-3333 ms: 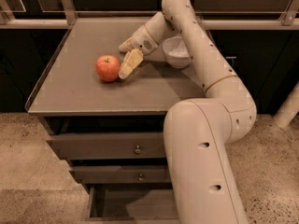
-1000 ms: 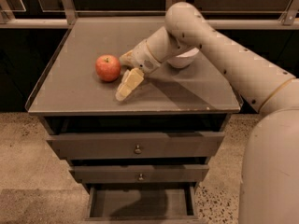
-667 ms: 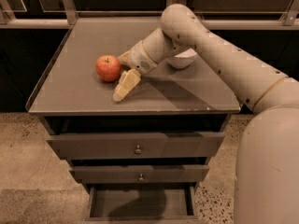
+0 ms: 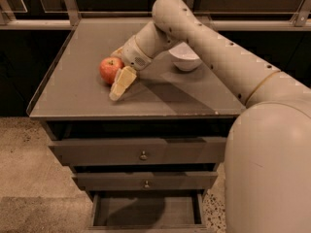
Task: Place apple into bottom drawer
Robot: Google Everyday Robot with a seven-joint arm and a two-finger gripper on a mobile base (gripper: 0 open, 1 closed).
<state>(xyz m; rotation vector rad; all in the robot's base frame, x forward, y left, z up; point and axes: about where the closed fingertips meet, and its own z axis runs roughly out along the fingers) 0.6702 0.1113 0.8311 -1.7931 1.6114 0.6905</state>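
Note:
The red-orange apple (image 4: 109, 69) sits on the cabinet top (image 4: 77, 96), left of centre. My gripper (image 4: 115, 75) reaches in from the right and is low over the top, right at the apple. Its near cream finger (image 4: 121, 83) lies along the apple's front right side, and the other finger shows just behind the apple. The jaws stand apart, with the apple at their mouth and still resting on the top. The bottom drawer (image 4: 146, 210) is pulled open at the foot of the cabinet, and its flat grey floor is bare.
A white bowl (image 4: 185, 59) stands on the top behind my arm, partly hidden by it. Two closed drawers with round metal knobs (image 4: 143, 155) sit above the open one. A metal rail runs along the back. My arm's large body fills the right foreground.
The gripper has shifted left and closer to the apple, so the near finger now lies against the apple's side. The apple has not moved.

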